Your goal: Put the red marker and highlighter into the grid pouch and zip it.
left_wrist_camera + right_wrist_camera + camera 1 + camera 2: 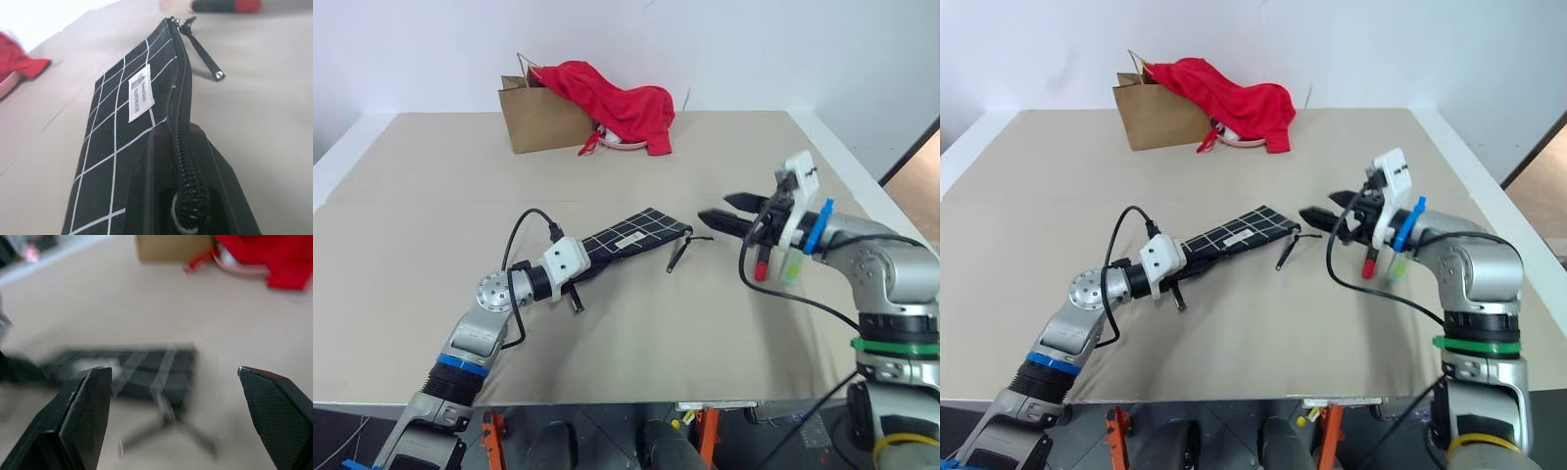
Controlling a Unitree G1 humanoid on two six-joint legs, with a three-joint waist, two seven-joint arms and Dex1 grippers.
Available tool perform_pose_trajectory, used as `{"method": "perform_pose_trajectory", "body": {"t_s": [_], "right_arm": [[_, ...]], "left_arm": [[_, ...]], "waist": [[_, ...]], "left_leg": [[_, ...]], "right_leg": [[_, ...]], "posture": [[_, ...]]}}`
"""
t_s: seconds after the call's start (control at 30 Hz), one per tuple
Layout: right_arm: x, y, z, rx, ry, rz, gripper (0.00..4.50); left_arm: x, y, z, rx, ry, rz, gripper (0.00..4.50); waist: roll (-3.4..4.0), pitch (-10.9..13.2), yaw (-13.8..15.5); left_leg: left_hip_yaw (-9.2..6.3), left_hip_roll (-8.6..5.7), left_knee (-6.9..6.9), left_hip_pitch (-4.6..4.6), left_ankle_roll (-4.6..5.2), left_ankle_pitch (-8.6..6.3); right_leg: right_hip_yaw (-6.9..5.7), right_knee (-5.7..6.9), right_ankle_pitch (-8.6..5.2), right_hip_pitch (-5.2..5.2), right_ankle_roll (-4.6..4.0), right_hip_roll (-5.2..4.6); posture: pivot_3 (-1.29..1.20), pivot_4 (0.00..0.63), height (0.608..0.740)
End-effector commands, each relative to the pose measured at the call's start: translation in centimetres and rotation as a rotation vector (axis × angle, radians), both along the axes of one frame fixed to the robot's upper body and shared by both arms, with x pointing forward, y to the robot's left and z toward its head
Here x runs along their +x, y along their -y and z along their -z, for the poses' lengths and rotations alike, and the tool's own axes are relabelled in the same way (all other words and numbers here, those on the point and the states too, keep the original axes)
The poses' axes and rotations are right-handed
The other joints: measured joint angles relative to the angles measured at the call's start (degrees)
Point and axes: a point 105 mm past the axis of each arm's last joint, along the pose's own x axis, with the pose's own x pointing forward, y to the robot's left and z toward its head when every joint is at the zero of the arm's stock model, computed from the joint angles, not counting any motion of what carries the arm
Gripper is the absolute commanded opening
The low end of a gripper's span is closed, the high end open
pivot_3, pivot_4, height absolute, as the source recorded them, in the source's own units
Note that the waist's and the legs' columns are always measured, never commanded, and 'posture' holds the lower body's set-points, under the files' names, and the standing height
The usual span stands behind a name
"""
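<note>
Left gripper (576, 270) clenched on the near end of the grid pouch (631, 236), fingers pinching it at the zipper edge, as seen close up from the left wrist, where the zipper teeth run between the black fingers (215, 186) and the white label (140, 93) faces up. Pouch stretched out flat over the tan table (431, 255), far end pointing toward the right arm, zipper closed along the visible length, black pull cord (682, 252) trailing loose off that far end onto the table. Right gripper (736, 212) released and spread wide, holding nothing, hanging above the table just beyond the pouch's far end, apart from it, fingers pointing toward it. Red marker (761, 264) and light-green highlighter (791, 267) lying side by side on the table under the right wrist, partly hidden by the arm and its cable, both outside the pouch. At the table's far edge, a brown paper bag (538, 122) with a red cloth (617, 106) draped over it, well apart from the rest.
</note>
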Motion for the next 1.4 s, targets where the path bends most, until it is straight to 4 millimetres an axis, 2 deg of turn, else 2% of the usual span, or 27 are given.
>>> {"method": "perform_pose_trajectory", "body": {"t_s": [0.03, 0.3, 0.67, 0.77, 1.0, 1.27, 1.4], "right_arm": [[0.3, -0.5, 0.1, -0.096, 0.064, 0.01, 4.42], [2.1, -0.8, 2.1, -0.126, 0.052, 0.06, 4.42], [3.5, -2.2, 2.8, -0.135, 0.053, 0.018, 4.42], [3.4, -2.7, 2.8, -0.126, 0.053, -0.013, 3.52], [2.7, -3.2, 2.8, -0.117, 0.047, -0.066, 0.06], [2.6, -3.4, 3.1, -0.136, 0.038, -0.062, 0.02], [2.0, -5.6, 3.4, -0.145, 0.034, -0.139, 0.02]], "left_arm": [[-0.2, 0.3, -1.6, -0.041, 0.035, 0.015, 0.0], [-0.2, 0.6, -1.7, -0.056, 0.034, 0.008, 0.0], [-0.6, 0.5, -1.3, -0.064, 0.017, 0.009, 0.0], [-0.6, 0.5, -1.3, -0.067, 0.014, 0.007, 0.0], [-0.3, 0.5, -1.3, -0.069, 0.012, 0.0, 0.0], [0.0, 0.5, -1.4, -0.073, 0.013, -0.01, 0.0], [0.1, 0.6, -1.4, -0.075, 0.012, -0.011, 0.0]], "waist": [[0.0, 0.0, -0.49], [0.0, 0.01, -0.85], [0.0, 0.01, -0.83], [0.0, 0.01, -0.82], [0.0, 0.01, -0.82], [0.0, 0.01, -0.82], [0.0, 0.01, -0.89]], "left_leg": [[0.0, 0.0, 0.02, 0.01, 0.0, 0.0], [-0.03, 0.0, 0.06, 0.03, -0.02, 0.1], [-0.02, -0.01, 0.04, 0.0, -0.02, 0.09], [-0.02, -0.01, 0.04, 0.01, -0.02, 0.09], [-0.03, -0.01, 0.04, 0.01, -0.02, 0.09], [-0.03, -0.01, 0.05, 0.01, -0.02, 0.09], [-0.03, 0.0, 0.05, 0.01, -0.02, 0.09]], "right_leg": [[0.0, 0.01, 0.01, 0.0, 0.01, 0.0], [-0.01, 0.01, 0.08, 0.03, 0.09, 0.04], [-0.01, 0.01, 0.1, 0.01, 0.02, 0.02], [-0.01, 0.01, 0.1, 0.01, 0.02, 0.02], [-0.02, 0.01, 0.11, 0.01, 0.01, 0.02], [-0.02, 0.02, 0.11, 0.02, 0.01, 0.02], [-0.01, 0.03, 0.12, 0.01, 0.0, 0.04]], "posture": [[0.0, 0.15, 0.74], [0.0, 0.15, 0.74], [0.0, 0.15, 0.74], [0.0, 0.15, 0.74], [0.0, 0.15, 0.74], [0.0, 0.15, 0.74], [0.0, 0.15, 0.74]]}}
